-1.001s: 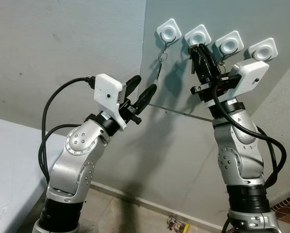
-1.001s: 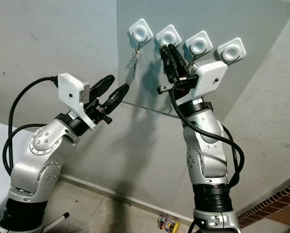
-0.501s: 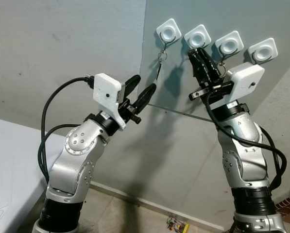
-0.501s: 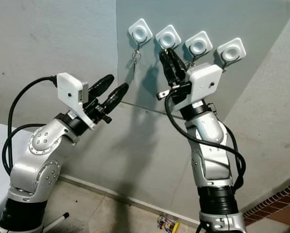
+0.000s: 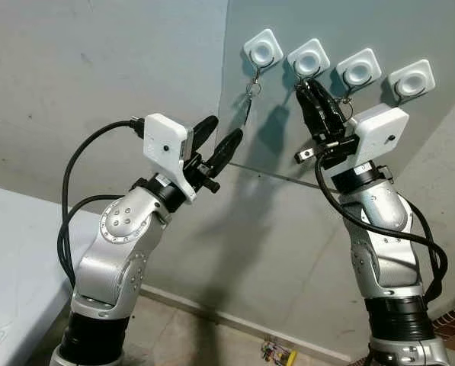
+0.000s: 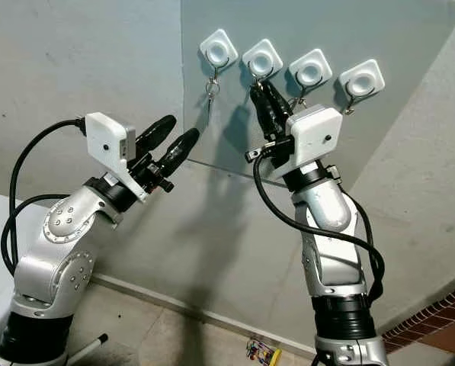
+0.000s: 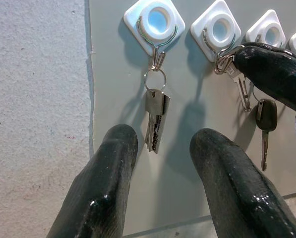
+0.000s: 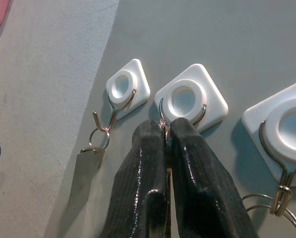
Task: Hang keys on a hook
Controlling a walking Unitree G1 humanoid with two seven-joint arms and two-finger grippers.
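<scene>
Four white hooks sit in a row on the grey wall panel. A bunch of keys hangs from the first hook. My right gripper is shut on a key ring, holding it against the wire of the second hook; its key dangles below. A black-headed key hangs from the third hook. My left gripper is open, held below and left of the first hook, clear of the wall.
The fourth hook is at the far right of the row. A white surface lies at the lower left. A small colourful object and a white stick lie on the floor.
My right wrist has dropped and swung a little to the left while its fingertips stay at the second hook. The left arm has hardly moved.
</scene>
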